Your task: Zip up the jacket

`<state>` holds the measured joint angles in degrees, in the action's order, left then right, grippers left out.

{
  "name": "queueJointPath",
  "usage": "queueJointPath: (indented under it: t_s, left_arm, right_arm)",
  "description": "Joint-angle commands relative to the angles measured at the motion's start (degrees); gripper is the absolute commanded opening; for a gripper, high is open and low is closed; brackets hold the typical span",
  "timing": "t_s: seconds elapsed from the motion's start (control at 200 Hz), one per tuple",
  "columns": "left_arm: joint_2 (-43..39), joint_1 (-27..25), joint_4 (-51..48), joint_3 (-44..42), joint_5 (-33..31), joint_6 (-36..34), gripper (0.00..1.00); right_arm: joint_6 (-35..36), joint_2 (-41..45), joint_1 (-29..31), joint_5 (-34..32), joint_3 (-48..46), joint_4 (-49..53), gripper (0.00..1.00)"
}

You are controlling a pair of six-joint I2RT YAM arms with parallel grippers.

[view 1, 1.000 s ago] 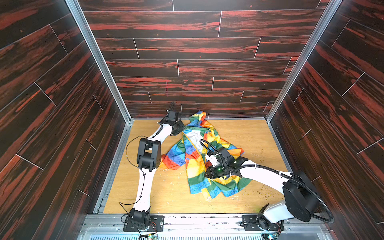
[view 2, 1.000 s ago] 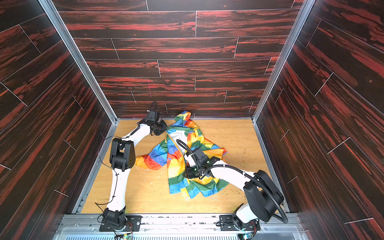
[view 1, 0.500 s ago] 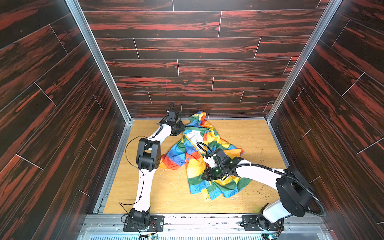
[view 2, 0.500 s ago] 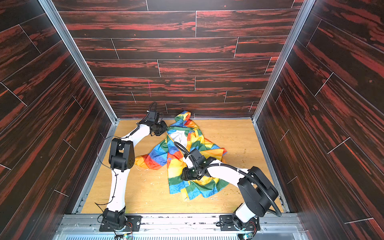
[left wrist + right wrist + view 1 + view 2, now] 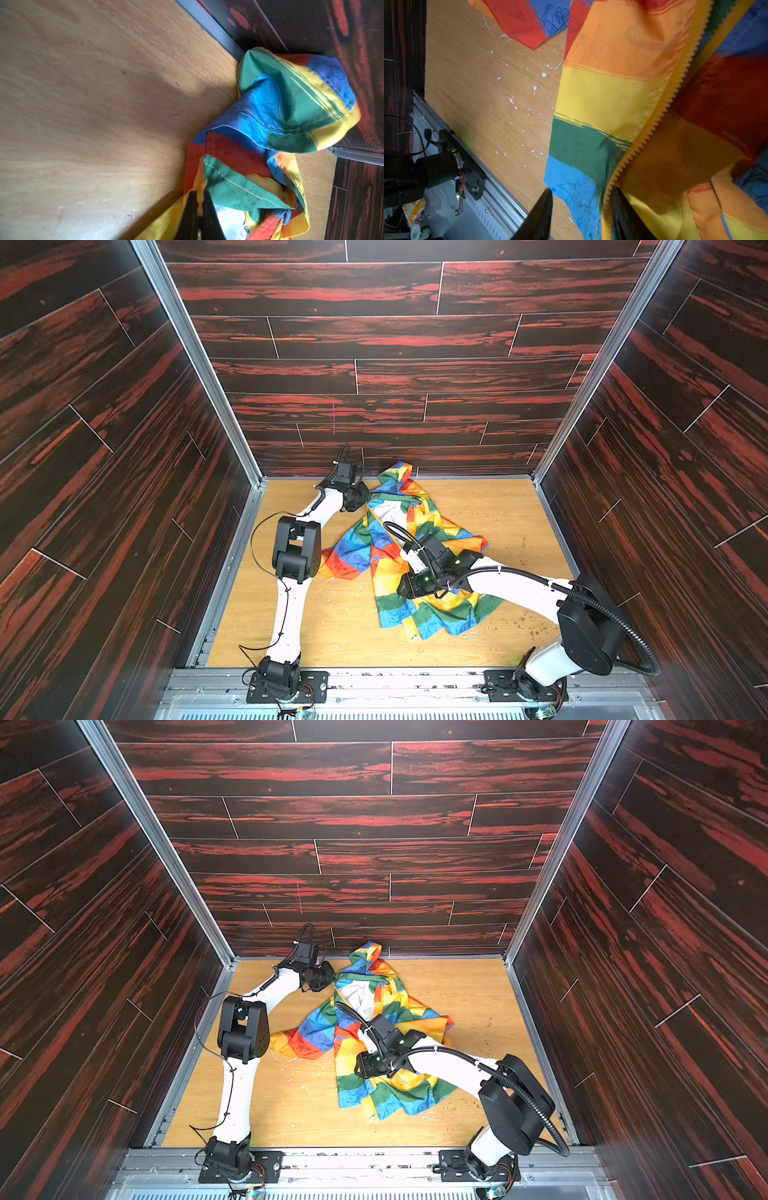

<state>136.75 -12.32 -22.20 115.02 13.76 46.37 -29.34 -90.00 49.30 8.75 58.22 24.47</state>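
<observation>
The jacket [image 5: 388,580] is seen spread on the wooden table [image 5: 498,510], with its hood against the back wall. Since a second earlier, the right gripper [image 5: 581,190] has been shifted leftward over the lower front panel and its jaws parted. Nothing is gripped, and the yellow zipper [image 5: 660,116] lies beside one finger. The right arm is stretched low across the fabric. The left gripper [image 5: 199,193], reached rearward on a bent arm, is clamped on the jacket's yellow edge by the collar.
</observation>
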Motion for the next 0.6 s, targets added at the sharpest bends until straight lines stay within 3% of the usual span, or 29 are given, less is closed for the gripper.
queueJointPath:
  t_s: [0.0,0.361,0.591]
  left_arm:
    - [-4.3,0.3,0.6,-0.4,0.7,0.4,0.00]
    - [-4.5,0.3,0.9,-1.2,0.9,0.7,0.00]
    - [-5.1,0.3,1.0,-0.9,0.6,0.7,0.00]
  right_arm:
    - [-0.3,-1.5,0.5,-0.7,-0.3,1.2,0.46]
    - [-1.7,-4.5,0.4,-2.2,-2.1,0.8,0.38]
    - [-2.6,-3.0,0.4,-0.9,-3.3,-1.3,0.17]
